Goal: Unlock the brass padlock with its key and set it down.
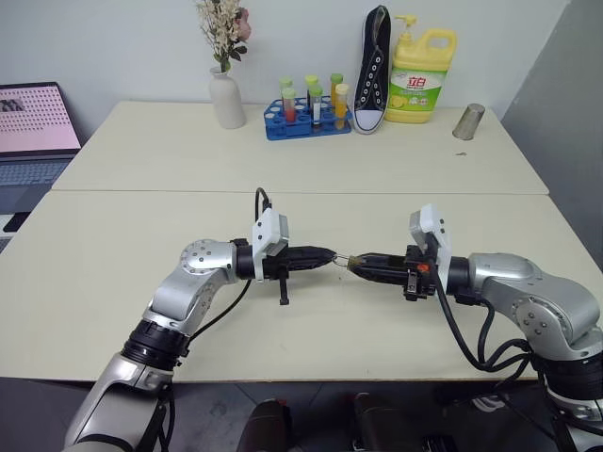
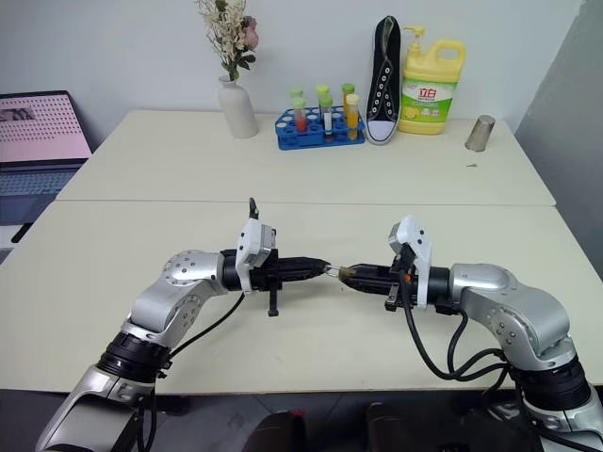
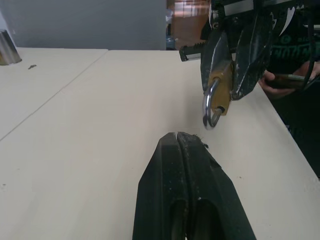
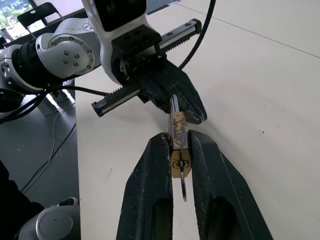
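Your two arms meet tip to tip above the near cream table (image 1: 141,301), both reaching level toward each other. Your right gripper (image 4: 176,145) is clamped on the brass padlock (image 4: 179,150), holding its gold body between the two black fingers, well clear of the tabletop. In the left wrist view you can see the padlock's silvery shackle (image 3: 212,107) hanging out past the right fingers as a curved loop; whether it has sprung free of the body, you cannot tell from here. In the right wrist view a thin silvery piece runs from the padlock toward the tips of your left gripper (image 4: 176,104), and another thin silvery piece, likely the key (image 4: 183,186), sticks out of the padlock's near face between the right fingers. Your left gripper has its fingers pressed fully together, their tips right at the padlock; it is pinching nothing. At the far edge of the table stand a white vase of dried flowers (image 1: 226,94), a blue rack of test tubes (image 1: 306,113), a black sneaker (image 1: 373,71), a yellow detergent bottle (image 1: 420,75) and a metal cup (image 1: 468,121).
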{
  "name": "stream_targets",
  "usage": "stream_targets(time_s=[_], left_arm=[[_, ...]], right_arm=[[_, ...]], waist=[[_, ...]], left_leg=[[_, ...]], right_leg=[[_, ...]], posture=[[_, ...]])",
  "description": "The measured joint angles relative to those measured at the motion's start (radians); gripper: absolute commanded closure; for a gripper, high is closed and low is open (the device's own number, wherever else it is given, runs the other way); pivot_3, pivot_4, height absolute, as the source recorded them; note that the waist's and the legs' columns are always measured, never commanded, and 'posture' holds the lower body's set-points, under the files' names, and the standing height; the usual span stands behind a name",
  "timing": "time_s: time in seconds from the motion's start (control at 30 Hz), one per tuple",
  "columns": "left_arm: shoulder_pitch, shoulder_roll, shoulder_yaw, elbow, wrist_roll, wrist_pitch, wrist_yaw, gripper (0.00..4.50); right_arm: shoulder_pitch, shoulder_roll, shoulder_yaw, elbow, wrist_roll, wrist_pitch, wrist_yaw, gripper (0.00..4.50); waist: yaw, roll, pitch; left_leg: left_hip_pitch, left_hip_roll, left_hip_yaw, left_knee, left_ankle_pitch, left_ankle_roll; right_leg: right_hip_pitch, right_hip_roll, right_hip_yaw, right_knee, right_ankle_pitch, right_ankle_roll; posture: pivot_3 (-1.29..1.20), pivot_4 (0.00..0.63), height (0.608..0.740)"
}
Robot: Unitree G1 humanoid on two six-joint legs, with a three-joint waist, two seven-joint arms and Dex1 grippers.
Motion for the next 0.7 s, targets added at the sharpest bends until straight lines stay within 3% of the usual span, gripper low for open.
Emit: stream_targets(time_s=[0.7], left_arm=[[0.053, -0.024, 0.063, -0.127, -0.003, 0.136, -0.017, 4.5]], right_arm=[[0.0, 0.004, 0.003, 0.005, -0.005, -0.005, 0.004, 4.34]], waist=[[0.0, 0.0, 0.0]], left_leg=[[0.0, 0.0, 0.0, 0.0, 0.0, 0.0]], right_leg=[[0.0, 0.0, 0.001, 0.0, 0.0, 0.0]], posture=[[0.0, 0.15, 0.74]])
